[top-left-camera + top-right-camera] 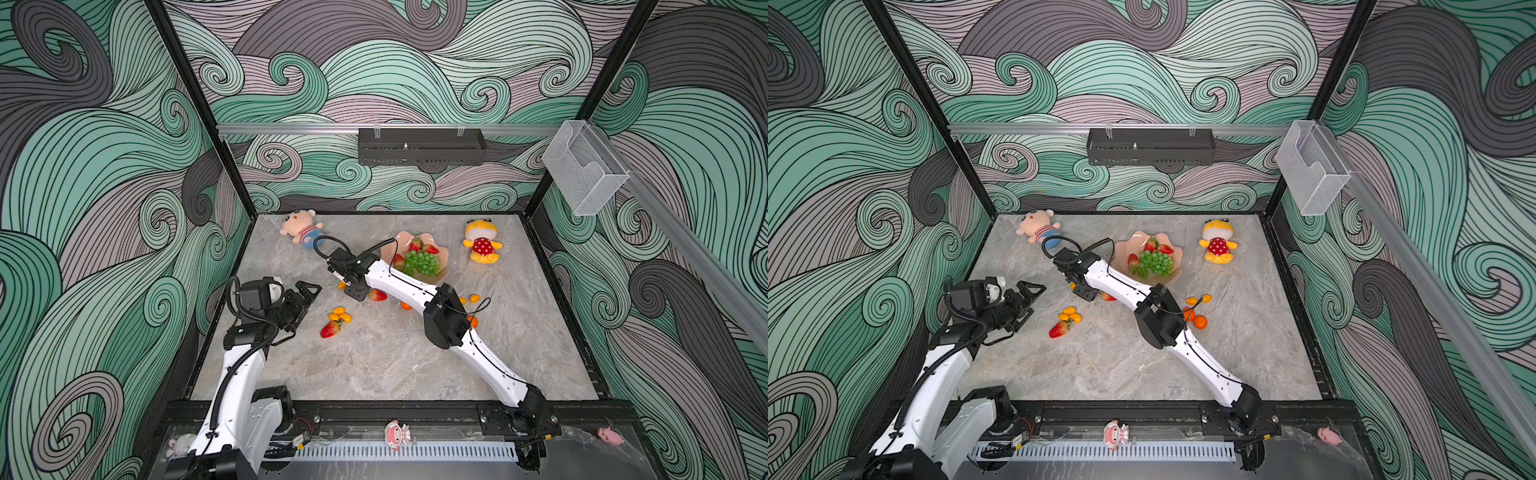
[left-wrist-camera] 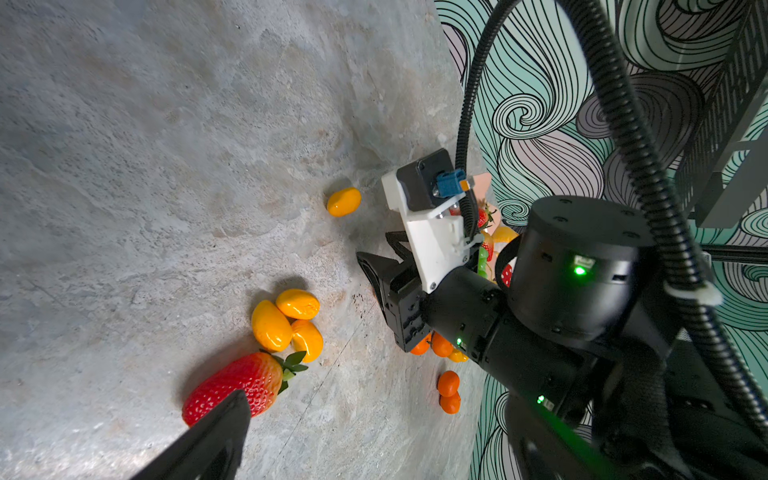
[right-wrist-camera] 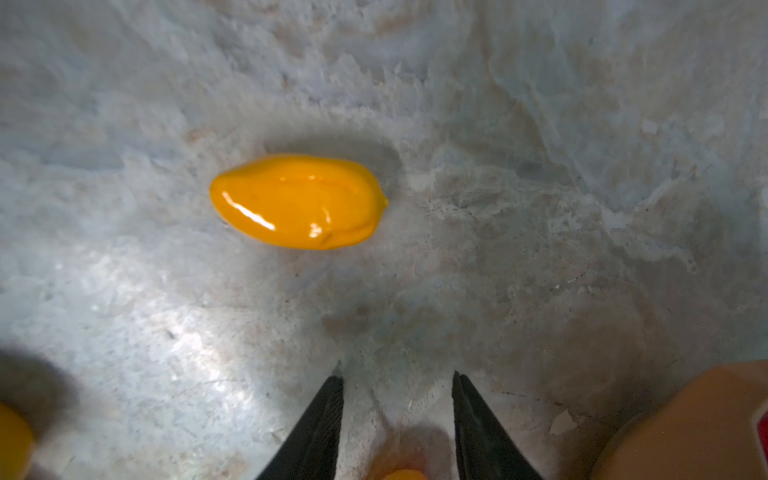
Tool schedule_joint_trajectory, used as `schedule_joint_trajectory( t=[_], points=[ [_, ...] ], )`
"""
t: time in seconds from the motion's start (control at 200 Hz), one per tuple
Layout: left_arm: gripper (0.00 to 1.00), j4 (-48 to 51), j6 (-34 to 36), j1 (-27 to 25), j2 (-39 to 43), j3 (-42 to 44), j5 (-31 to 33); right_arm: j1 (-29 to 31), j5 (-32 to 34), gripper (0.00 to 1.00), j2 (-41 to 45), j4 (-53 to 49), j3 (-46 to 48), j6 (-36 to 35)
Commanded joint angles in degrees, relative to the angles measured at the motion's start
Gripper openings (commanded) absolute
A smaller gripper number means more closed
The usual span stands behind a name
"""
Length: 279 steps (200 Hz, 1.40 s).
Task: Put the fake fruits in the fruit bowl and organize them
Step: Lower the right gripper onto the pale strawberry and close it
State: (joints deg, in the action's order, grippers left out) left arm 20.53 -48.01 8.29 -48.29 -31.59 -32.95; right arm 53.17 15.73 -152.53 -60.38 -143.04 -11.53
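The salmon-pink fruit bowl [image 1: 400, 242] stands at the back middle and holds a green grape bunch [image 1: 423, 262] and three strawberries [image 1: 431, 249]. My right gripper [image 1: 356, 291] reaches across, points down at the table left of the bowl and is open [image 3: 397, 376]. One kumquat [image 3: 299, 201] lies just ahead of its fingertips. A strawberry [image 1: 377, 295] lies beside it. Three kumquats [image 1: 340, 314] and a strawberry [image 1: 329, 329] lie in front of my open left gripper [image 1: 309, 297]. Tangerines [image 1: 1200, 322] and two kumquats [image 1: 1207, 297] lie right of the right arm.
A pink plush doll [image 1: 301, 229] lies at the back left and a yellow red-dotted plush [image 1: 481, 245] at the back right of the bowl. The right forearm [image 1: 399, 284] crosses in front of the bowl. Black frame rails edge the marble table [image 1: 374, 365].
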Motion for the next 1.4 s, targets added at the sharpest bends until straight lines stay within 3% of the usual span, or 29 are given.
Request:
schedule_joint_trajectory(
  t=[0.0, 0.62, 1.011, 1.391],
  points=[
    [0.99, -0.47, 1.00, 0.27, -0.23, -0.40, -1.11, 0.67, -2.60, 0.45, 0.53, -3.06, 0.18, -1.03],
    [0.99, -0.68, 0.88, 0.32, -0.64, -0.31, -2.12, 1.24, 2.70, 0.37, 1.32, -5.54, 3.74, -2.69],
    [0.98, -0.09, 4.64, 0.23, -1.65, -1.42, -4.91, 1.49, 2.06, 0.22, 1.95, -5.89, 4.09, -1.94],
    [0.98, 2.11, 7.01, -0.85, -1.60, -3.44, -4.87, 1.34, 0.54, 0.07, 7.84, -5.81, 5.46, 1.12]
  ],
)
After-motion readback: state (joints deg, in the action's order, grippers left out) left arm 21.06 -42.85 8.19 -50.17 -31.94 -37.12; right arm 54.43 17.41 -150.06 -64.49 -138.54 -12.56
